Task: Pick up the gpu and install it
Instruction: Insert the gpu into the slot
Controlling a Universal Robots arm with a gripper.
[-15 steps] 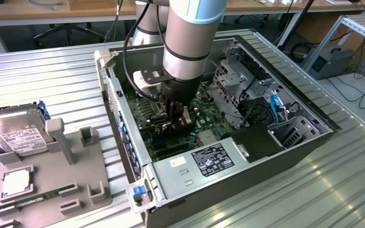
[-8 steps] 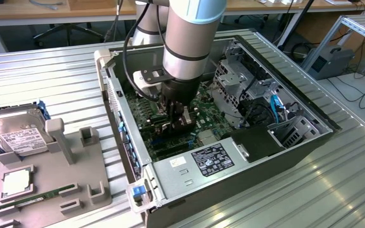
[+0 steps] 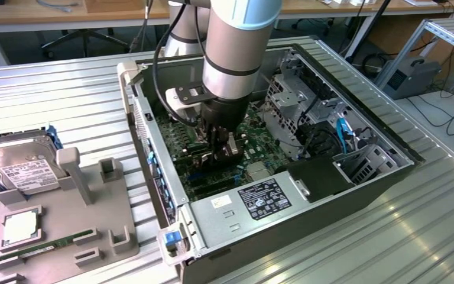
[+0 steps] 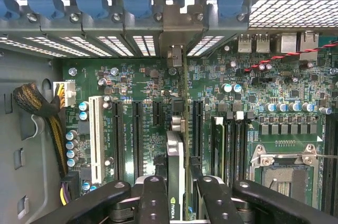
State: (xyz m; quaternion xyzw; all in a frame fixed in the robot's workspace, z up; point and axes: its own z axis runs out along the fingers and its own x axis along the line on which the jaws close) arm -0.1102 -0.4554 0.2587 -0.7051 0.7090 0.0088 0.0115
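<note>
Your black two-finger gripper is clamped on the thin edge-on gpu card inside the open dark-grey PC case — pickup done, card standing over the green motherboard slots — full seating not confirmable.

Single arm comes down near-vertical from above, grey tube links with a dark band low on the forearm. Black cable loops down beside it to a pale block at the wrist. Gripper points straight down, low inside the open case. In the wrist view its black fingers stand either side of the gpu, closed in against the card's two faces, card edge-on between them and held upright.
</note>
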